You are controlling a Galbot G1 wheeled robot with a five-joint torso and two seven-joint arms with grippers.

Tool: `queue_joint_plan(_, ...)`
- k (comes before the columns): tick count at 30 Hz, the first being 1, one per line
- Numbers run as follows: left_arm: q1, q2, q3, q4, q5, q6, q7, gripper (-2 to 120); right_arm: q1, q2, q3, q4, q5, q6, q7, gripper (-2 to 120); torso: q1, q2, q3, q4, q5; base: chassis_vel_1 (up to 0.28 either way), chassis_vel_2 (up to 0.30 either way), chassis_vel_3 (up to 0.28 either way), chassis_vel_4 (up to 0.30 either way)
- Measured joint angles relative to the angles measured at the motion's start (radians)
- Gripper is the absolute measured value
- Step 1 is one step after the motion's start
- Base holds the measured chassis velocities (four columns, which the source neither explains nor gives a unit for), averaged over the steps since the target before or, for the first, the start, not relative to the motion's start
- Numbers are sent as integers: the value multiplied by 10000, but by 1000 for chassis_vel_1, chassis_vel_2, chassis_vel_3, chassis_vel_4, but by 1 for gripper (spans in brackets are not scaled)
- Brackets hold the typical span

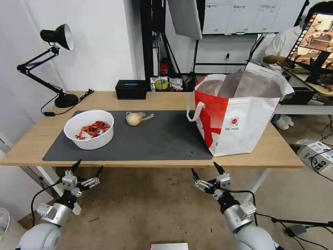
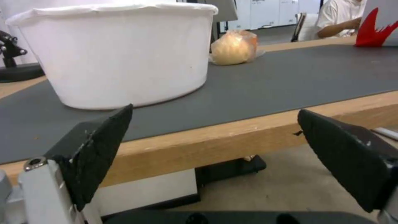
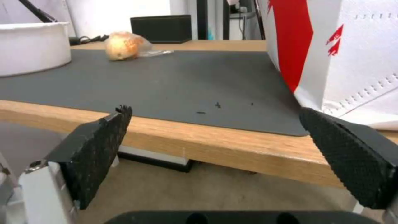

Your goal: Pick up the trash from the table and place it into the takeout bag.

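A white round bowl (image 1: 89, 129) (image 2: 116, 53) (image 3: 31, 46) holding red shells stands on the left of the dark grey mat (image 1: 152, 139) on the light-wood table (image 1: 166, 100). A tan plastic-wrapped lump (image 1: 134, 118) (image 2: 234, 47) (image 3: 123, 45) lies on the mat behind the middle. The white and red takeout bag (image 1: 236, 118) (image 3: 344, 53) stands open at the table's right. My left gripper (image 1: 88, 166) hangs open below the front edge, near the bowl. My right gripper (image 1: 207, 170) is open too, below the front edge by the bag's near corner.
A black desk lamp (image 1: 52, 62) stands at the back left with its cord on the table. A small black box (image 1: 131, 89) sits at the back edge. A person sits at a desk behind the bag. Bare floor lies under both grippers.
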Motion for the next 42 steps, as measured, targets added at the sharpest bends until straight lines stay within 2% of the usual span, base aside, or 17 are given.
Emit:
queue_joint_plan(16, 109, -65, -106, -11, 21, -43, 43, 100, -55, -28, -30, 40, 57, -21, 5, 100, 0, 0, 0, 0, 1, 0, 0, 0, 0)
queue_joint_plan(22, 91, -18, -145, -12, 0, -48, 46, 100, 515, -159, -208, 47, -122, -60, -77, 100, -1, 0, 0, -2, 1, 0, 0, 0, 0)
queue_joint_plan(26, 79, -11, -165, -62, -7, -49, 46, 100, 1579, -509, -671, 119, 446, -430, -109, 100, 0, 0, 1, 0, 0, 0, 0, 0, 0)
queue_joint_plan(29, 100, -31, -213, -192, -9, -45, 33, 100, 3012, -762, -1347, 147, 1276, -888, -107, 100, 0, 1, 1, -1, 0, 0, 0, 0, 0)
queue_joint_plan(30, 100, -31, -213, -192, -9, -45, 33, 100, 3012, -762, -1347, 147, 1276, -888, -107, 100, 0, 1, 1, -1, 0, 0, 0, 0, 0)
queue_joint_plan(32, 136, -34, -268, -250, -10, -31, 8, 100, 4542, -811, -2177, -57, 1864, -1224, -69, 100, 1, 0, 1, 2, 0, 0, 0, 0, 0)
queue_joint_plan(33, 155, -41, -308, -270, -10, -25, -3, 100, 5592, -750, -2877, -311, 2185, -1388, -7, 100, 2, -1, 2, 2, -1, 0, 0, 0, 0)
queue_joint_plan(34, 155, -41, -308, -270, -10, -25, -3, 100, 5592, -750, -2877, -311, 2185, -1388, -7, 100, 2, -1, 2, 2, -1, 0, 0, 0, 0)
queue_joint_plan(37, 217, -79, -400, -321, -17, -16, -18, 100, 7399, -415, -4160, -932, 2633, -1612, 147, 100, 1, 0, 2, -1, 0, 0, 0, 0, 0)
queue_joint_plan(38, 217, -79, -400, -321, -17, -16, -18, 100, 7399, -415, -4160, -932, 2633, -1612, 147, 100, 1, 0, 2, -1, 0, 0, 0, 0, 0)
queue_joint_plan(41, 262, -131, -451, -322, -19, -13, -21, 100, 8928, 173, -5275, -1701, 2930, -1882, 420, 100, 2, -1, 2, 2, -2, 0, 0, 0, 0)
queue_joint_plan(42, 262, -131, -451, -322, -19, -13, -21, 100, 8928, 173, -5275, -1701, 2930, -1882, 420, 100, 2, -1, 2, 2, -2, 0, 0, 0, 0)
